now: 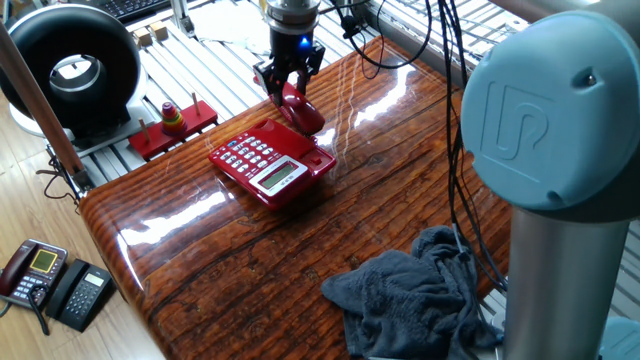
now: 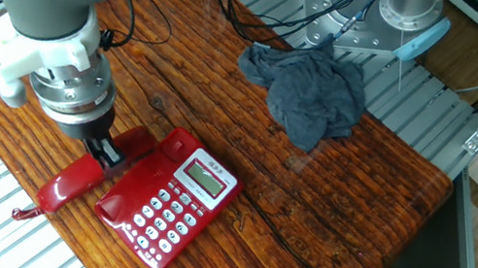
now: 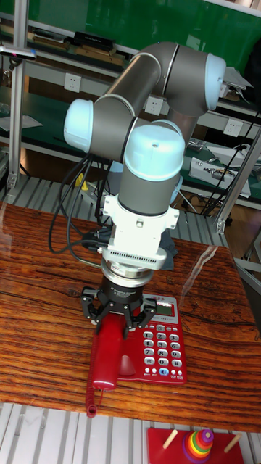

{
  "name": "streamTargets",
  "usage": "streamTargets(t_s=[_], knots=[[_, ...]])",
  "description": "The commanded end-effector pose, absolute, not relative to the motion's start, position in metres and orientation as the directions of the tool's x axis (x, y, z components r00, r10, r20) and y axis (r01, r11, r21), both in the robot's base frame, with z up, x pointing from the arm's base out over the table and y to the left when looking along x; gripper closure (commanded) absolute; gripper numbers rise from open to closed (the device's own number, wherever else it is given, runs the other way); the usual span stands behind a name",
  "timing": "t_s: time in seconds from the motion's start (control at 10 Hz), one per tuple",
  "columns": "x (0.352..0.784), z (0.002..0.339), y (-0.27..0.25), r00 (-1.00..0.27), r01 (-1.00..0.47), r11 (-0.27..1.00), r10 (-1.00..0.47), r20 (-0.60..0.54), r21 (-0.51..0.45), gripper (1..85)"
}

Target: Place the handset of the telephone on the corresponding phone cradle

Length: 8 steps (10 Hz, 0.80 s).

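Observation:
The glossy red handset [image 2: 77, 183] hangs tilted just beside the cradle side of the red telephone [image 2: 170, 203], and my gripper [image 2: 104, 152] is shut on its middle. One thick end shows below the fingers in one fixed view, where the handset [image 1: 303, 112] sits at the telephone's [image 1: 268, 162] far edge under my gripper [image 1: 286, 90]. In the tall view my gripper [image 3: 120, 321] holds the handset [image 3: 105, 357] lengthwise, left of the keypad of the telephone [image 3: 158, 349]. The phone cradle [image 2: 145, 177] is the long red strip facing the handset. A red coiled cord [image 3: 91, 397] trails off the table's edge.
A crumpled grey cloth [image 1: 418, 292] lies at the table's other end, the same cloth [image 2: 309, 89] showing near the arm's base. A red ring-stacking toy [image 1: 172, 120] stands off the table's corner. Two dark phones [image 1: 48, 280] lie on the floor. The arm's large joint [image 1: 550, 110] blocks the right foreground.

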State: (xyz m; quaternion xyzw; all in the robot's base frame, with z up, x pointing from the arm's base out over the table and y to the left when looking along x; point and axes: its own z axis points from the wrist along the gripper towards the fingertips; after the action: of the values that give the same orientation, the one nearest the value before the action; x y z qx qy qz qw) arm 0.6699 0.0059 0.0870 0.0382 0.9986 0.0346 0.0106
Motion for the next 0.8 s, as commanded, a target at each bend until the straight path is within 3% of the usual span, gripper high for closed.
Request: streamTargets(t_s=[0.0,0.7], knots=[[0.6622,0.0875,0.0140,-0.999,0.035,0.994,0.034,0.011,0.105,50.7],[0.6539,0.0781,0.0200,-0.999,-0.010,0.990,-0.014,0.030,0.139,51.0]])
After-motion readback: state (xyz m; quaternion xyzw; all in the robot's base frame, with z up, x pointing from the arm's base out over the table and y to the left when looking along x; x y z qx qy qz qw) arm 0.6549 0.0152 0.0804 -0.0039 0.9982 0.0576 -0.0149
